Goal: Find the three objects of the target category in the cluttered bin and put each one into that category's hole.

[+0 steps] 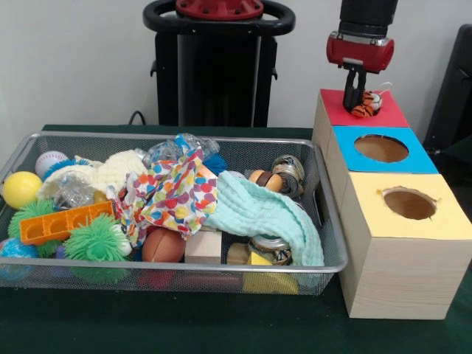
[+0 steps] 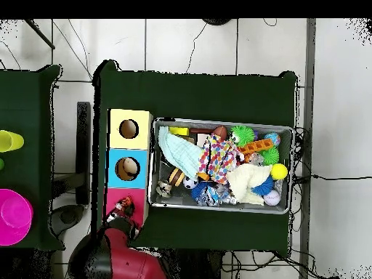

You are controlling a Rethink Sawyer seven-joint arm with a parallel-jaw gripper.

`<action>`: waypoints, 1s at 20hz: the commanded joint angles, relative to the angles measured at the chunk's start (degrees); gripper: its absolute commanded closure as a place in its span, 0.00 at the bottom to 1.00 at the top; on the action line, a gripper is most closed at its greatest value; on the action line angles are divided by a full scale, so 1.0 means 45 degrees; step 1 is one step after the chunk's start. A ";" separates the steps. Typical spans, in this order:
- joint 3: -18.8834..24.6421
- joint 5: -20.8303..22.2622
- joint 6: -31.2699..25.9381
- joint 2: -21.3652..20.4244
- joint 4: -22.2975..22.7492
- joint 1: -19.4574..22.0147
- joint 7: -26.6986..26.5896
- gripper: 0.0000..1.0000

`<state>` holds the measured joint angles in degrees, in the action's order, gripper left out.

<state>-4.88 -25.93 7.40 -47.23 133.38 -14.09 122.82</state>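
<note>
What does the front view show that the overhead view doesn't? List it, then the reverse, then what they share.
Front only: the boxes' plain wooden sides.

Overhead only: a pink cup and a yellow cup on a side table, and something lying inside the blue box's hole.

Both: the claw shut on a small orange striped toy above the red box, the wire bin of clutter, the mint cloth, and the yellow box.

Arm (image 2: 120, 258) over red box (image 2: 125, 208); bin (image 2: 221, 122) cluttered.
</note>
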 commanded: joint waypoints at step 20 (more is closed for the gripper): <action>-0.2330 -0.0599 -0.3354 -0.0174 -0.2481 -0.1598 0.1814 1.00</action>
<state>-16.90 -28.75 -5.04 -47.47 126.94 -24.03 122.83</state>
